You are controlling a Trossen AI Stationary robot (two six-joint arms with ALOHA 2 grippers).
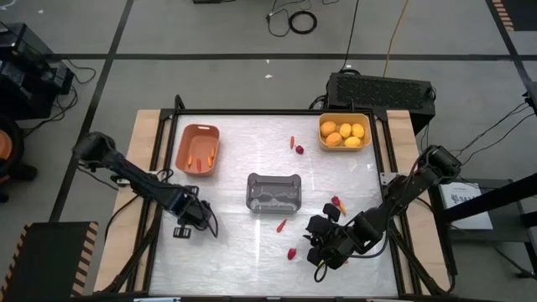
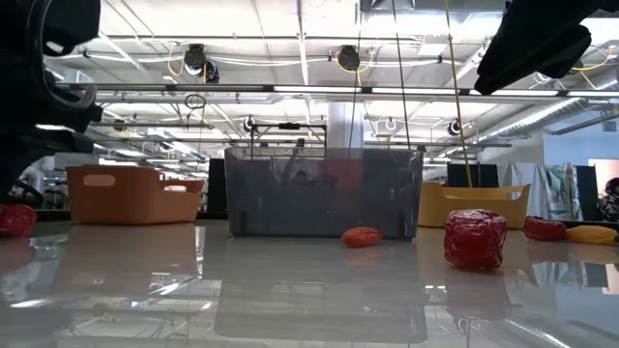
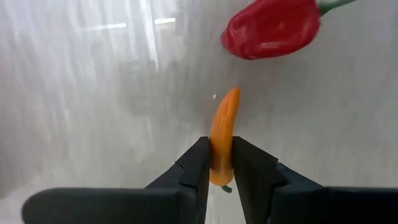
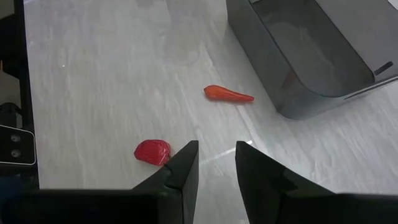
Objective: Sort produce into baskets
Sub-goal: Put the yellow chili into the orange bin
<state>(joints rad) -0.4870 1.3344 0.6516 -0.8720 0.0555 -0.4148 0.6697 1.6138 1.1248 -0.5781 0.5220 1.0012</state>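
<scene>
My left gripper (image 1: 182, 225) stands at the table's near left, pointing down, shut on a thin orange carrot stick (image 3: 224, 124). A red pepper-like piece (image 3: 270, 28) lies just beyond it. At the near right my right gripper (image 1: 321, 252) hovers open over bare table, with a small red berry (image 4: 152, 151) beside one finger and a red-orange stick (image 4: 229, 94) farther off. The terracotta basket (image 1: 199, 151) holds orange sticks. The yellow basket (image 1: 344, 132) holds yellow fruits. The grey basket (image 1: 273, 191) stands mid-table. My left gripper pinches the carrot stick between its two fingers at the thick stem end (image 3: 222, 163). The fingers come from above, pointing down, one on each long side of the stick. The stick lies flat along the table, its pointed tip (image 3: 231, 93) away from the fingers.
Loose red pieces (image 1: 337, 204) lie on the table at the far middle (image 1: 299, 148), right of the grey basket and near the front (image 1: 291, 252). A black box (image 1: 379, 91) stands beyond the far edge. Bare table stretches between the terracotta basket and my left gripper.
</scene>
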